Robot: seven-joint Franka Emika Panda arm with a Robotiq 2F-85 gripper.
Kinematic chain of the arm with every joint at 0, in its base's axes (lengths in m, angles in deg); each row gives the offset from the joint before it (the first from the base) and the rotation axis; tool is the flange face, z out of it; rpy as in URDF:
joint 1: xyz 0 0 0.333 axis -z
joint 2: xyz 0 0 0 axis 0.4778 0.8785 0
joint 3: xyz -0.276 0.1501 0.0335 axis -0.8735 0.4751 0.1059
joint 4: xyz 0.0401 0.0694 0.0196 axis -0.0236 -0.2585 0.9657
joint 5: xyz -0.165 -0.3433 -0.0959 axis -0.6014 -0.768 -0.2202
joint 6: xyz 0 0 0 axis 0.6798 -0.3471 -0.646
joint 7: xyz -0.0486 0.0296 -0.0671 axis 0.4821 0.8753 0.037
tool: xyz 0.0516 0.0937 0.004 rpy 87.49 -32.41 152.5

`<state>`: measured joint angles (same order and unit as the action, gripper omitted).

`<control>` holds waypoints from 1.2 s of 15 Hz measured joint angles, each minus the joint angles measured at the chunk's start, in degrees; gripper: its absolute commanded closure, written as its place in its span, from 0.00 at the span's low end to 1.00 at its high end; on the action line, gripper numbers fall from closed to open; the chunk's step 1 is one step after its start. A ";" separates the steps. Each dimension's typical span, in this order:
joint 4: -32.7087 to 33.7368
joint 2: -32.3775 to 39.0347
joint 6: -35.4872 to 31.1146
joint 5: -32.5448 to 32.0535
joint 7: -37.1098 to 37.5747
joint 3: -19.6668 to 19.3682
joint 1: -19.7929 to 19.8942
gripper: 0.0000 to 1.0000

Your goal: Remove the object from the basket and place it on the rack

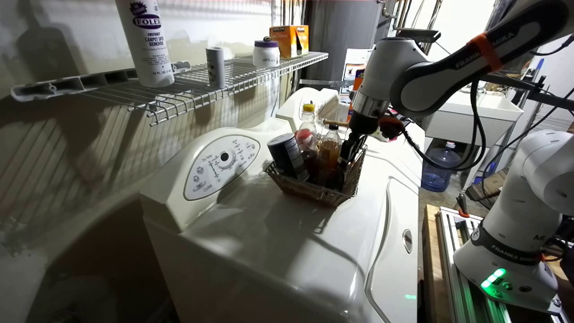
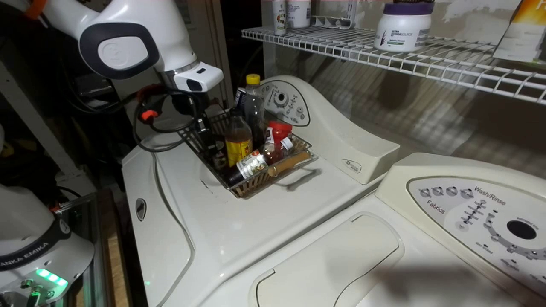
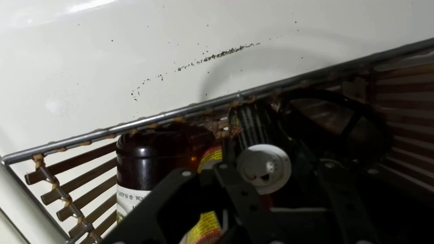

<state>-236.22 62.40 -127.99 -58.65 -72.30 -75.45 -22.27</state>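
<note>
The brown woven basket [image 1: 323, 195] stands on the white dryer in both exterior views [image 2: 249, 186]; its metal rim [image 3: 135, 127] crosses the wrist view. My gripper [image 1: 344, 161] points down into it [image 2: 207, 140]. In the wrist view the fingers [image 3: 268, 149] stand either side of a small dark cylindrical container with a pale round cap [image 3: 264, 167]; whether they touch it is too dark to tell. A larger dark grey can [image 1: 288, 157] leans at the basket's end, partly hidden in an exterior view [image 2: 240, 99]. The white wire rack [image 1: 251, 67] is on the wall [image 2: 448, 66].
The basket also holds an amber bottle [image 2: 238, 145], a yellow-capped bottle [image 2: 254, 108], a red-lidded jar [image 2: 278, 131] and a lying bottle [image 2: 252, 165]. On the rack stand a white bottle [image 1: 150, 49], a slim grey can [image 1: 215, 67], a purple-lidded jar [image 1: 266, 54] and an orange box [image 1: 287, 41].
</note>
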 measured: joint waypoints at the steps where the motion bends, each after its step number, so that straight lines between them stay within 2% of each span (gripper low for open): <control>1: 0.01 0.07 -0.19 0.00 0.11 0.00 0.04 0.81; 5: 0.01 0.10 -0.42 0.00 0.49 0.01 0.10 0.81; 6: 0.02 0.09 -0.43 0.00 0.57 0.01 0.10 0.31; 7: 0.02 0.09 -0.43 0.00 0.69 0.01 0.11 0.30; 11: 0.03 0.25 -0.97 0.00 1.46 -0.17 0.49 0.03; 12: 0.03 0.41 -1.59 0.00 1.66 -0.28 0.52 0.32; 13: 0.03 0.62 -2.15 0.00 1.84 -0.35 0.55 0.40; 14: 0.04 0.85 -2.64 0.01 1.95 -0.41 0.56 0.41; 18: 0.05 1.85 -4.85 0.07 2.34 -0.61 0.57 0.70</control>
<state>-236.17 64.25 -132.83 -58.58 -69.97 -76.06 -21.69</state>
